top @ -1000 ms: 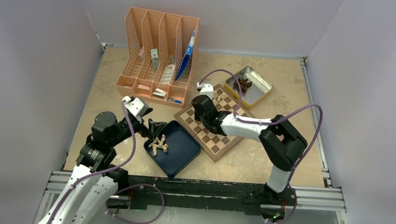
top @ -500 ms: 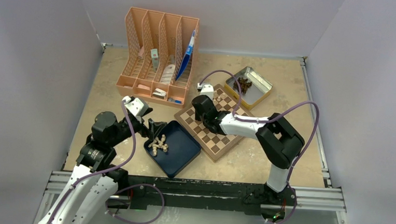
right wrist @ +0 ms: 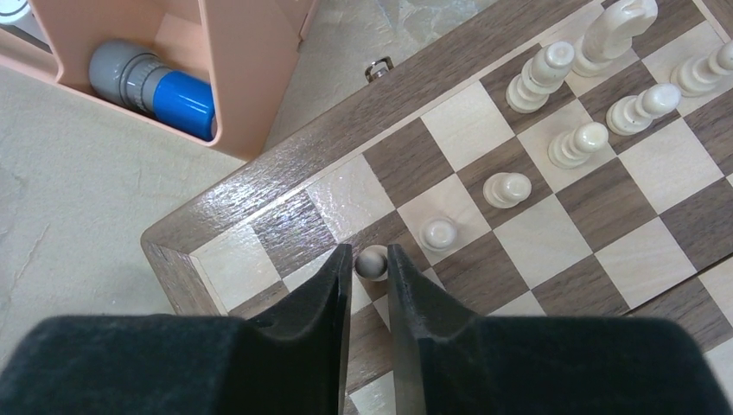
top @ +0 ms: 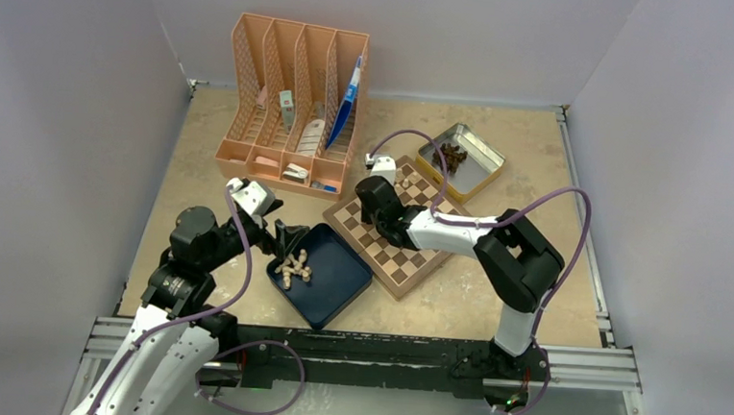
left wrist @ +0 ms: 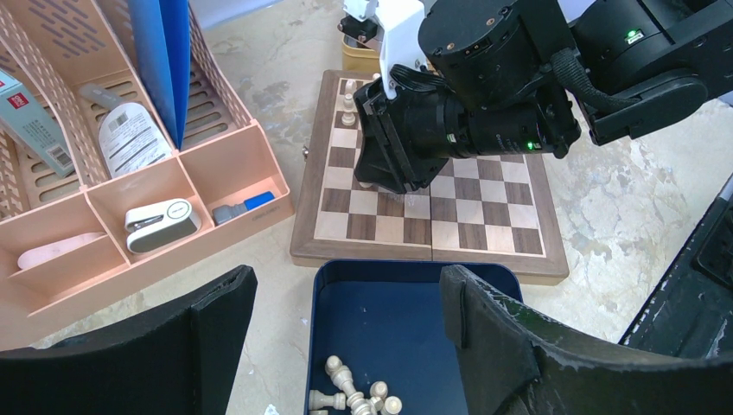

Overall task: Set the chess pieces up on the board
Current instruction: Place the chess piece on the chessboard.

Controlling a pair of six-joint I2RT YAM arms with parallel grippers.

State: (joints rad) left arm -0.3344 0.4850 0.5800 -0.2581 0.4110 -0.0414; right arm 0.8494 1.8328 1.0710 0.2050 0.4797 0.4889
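- Ok, right gripper (right wrist: 369,252) is low over the board's (right wrist: 259,186) corner nearest the peach organizer (right wrist: 251,78). Its jaws are nearly together around a pawn (right wrist: 372,264).
- I can't tell whether the pads are pinching it or have just let go. The gap is about one pawn head wide.
- The pawn looks upright at the end of the pawn row (right wrist: 506,188), which runs off toward 2 o'clock in the wrist view. The back-rank pieces (right wrist: 540,73) stand behind that row.
- To do this well, I open only slightly and lift straight up, with no sideways drag. The next pawn (right wrist: 439,232) is just beside the right fingertip and would tip easily.
- I check the base sits inside its square before leaving, since it is hidden under the head.
- Left gripper (left wrist: 346,285) hangs with jaws wide apart and nothing in them, above the dark blue tray (left wrist: 389,311).
- The remaining light chess pieces (left wrist: 356,393) lie in a heap in that tray, at 7 o'clock from the board in the overhead view.
- Writing: the small box (left wrist: 26,112) in the organizer has a red mark and the white packet (left wrist: 130,138) has print. Both are too small to read, and I see no legible brand.
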